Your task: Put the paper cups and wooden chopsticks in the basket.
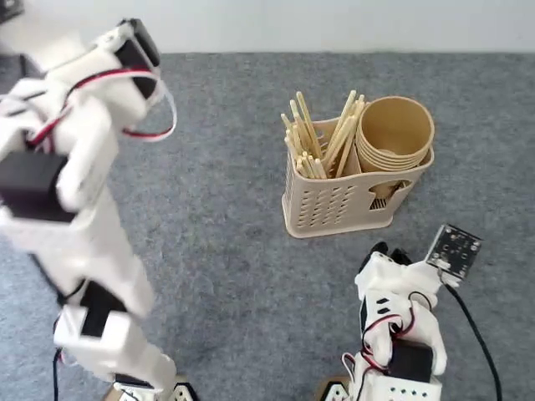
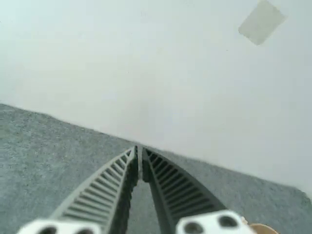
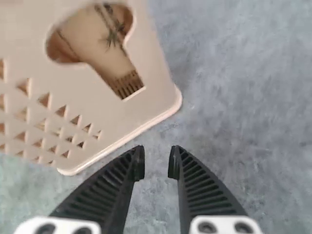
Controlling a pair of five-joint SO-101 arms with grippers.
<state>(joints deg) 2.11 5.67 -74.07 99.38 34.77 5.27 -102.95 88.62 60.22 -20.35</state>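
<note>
A beige perforated basket (image 1: pixel 334 209) stands on the grey carpet right of the middle. In its left half several wooden chopsticks (image 1: pixel 322 138) stand upright, and its right half holds a stack of paper cups (image 1: pixel 397 129). My right gripper (image 1: pixel 384 251) sits low just in front of the basket's near right corner. Its fingers (image 3: pixel 156 163) are slightly open with nothing between them, a little short of the basket wall (image 3: pixel 97 112). A cup (image 3: pixel 97 39) shows through the handle hole. My left gripper (image 2: pixel 139 151) is shut and empty, raised at the far left and pointing at the back wall.
Grey carpet (image 1: pixel 226 251) covers the table, with free room between the two arms. A white wall (image 2: pixel 146 63) runs along the far edge and bears a pale patch (image 2: pixel 262 22). The left arm (image 1: pixel 75 192) rises tall along the left side with loose cables.
</note>
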